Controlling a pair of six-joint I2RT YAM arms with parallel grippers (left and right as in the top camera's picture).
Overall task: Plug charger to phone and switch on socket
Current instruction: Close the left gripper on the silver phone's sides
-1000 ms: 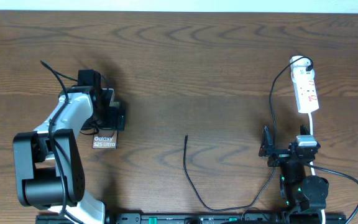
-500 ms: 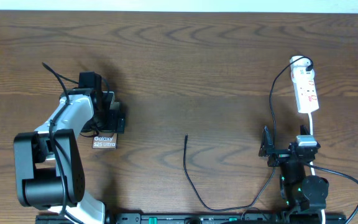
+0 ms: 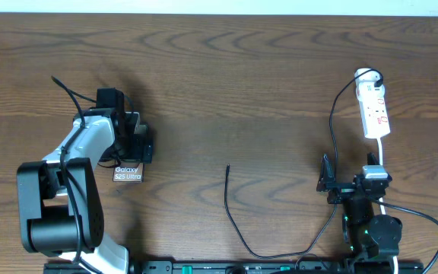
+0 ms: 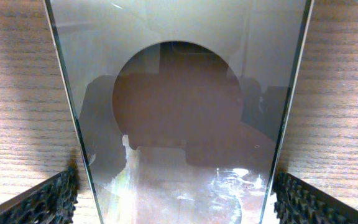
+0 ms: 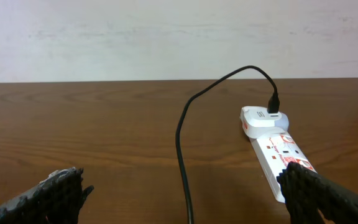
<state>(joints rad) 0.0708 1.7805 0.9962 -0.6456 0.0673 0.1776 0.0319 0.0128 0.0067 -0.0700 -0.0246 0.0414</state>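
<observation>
No change over last second. Left gripper (image 3: 132,141) fingers spread astride phone (image 3: 127,172), not pinching. Right gripper (image 3: 339,185) spread, idle below socket (image 3: 374,110). Charger (image 3: 229,199) tip unplugged, right of phone.

Bright even light, sharp (phone (image 4: 179,124) glare)

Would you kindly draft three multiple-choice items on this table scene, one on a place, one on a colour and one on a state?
1. Where does the charger's free plug tip lie?
A. inside the phone
B. on bare wood mid-table
C. in the right gripper

2. What colour is the socket strip's body?
A. white
B. blue
C. black

3. How does the left gripper stand around the phone?
A. open, one finger on each side
C. shut beside it
B. lifted far away

Key: 1 B, the overhead view shows the tip alone on wood; 2 A, both views show white plastic with red marks; 3 A, the left wrist view shows pads flanking the phone's edges.
</observation>
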